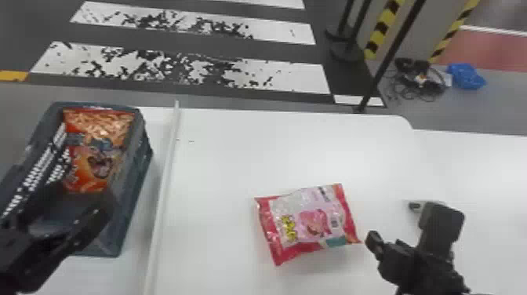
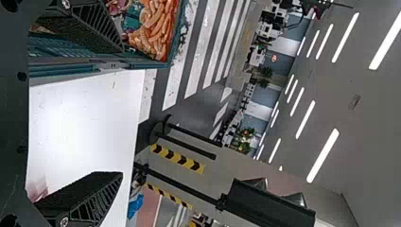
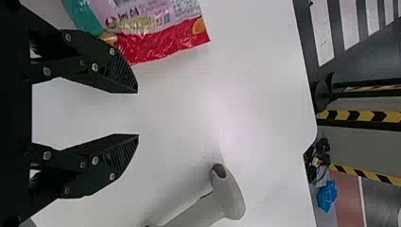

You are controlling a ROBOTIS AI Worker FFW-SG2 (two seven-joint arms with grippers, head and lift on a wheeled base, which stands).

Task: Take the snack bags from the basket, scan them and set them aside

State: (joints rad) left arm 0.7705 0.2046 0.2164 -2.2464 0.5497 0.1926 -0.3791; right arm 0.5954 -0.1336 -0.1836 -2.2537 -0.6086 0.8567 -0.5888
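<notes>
1. The left gripper [image 1: 80, 199] partly hides the basket [image 1: 135, 184]; its fingers are spread.
2. The right gripper [image 1: 407, 229], also spread, covers much of the grey scanner [image 1: 415, 205] in the head view.
3. An orange bag [image 1: 88, 168], its front picturing curly snacks, leans inside the basket.
4. A crinkled pink bag [image 1: 306, 219] with red ends lies on the white table [image 1: 274, 157].

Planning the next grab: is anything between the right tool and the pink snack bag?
Nothing visible stands between the right tool and the pink snack bag; the scanner lies farther right, outside that gap.
</notes>
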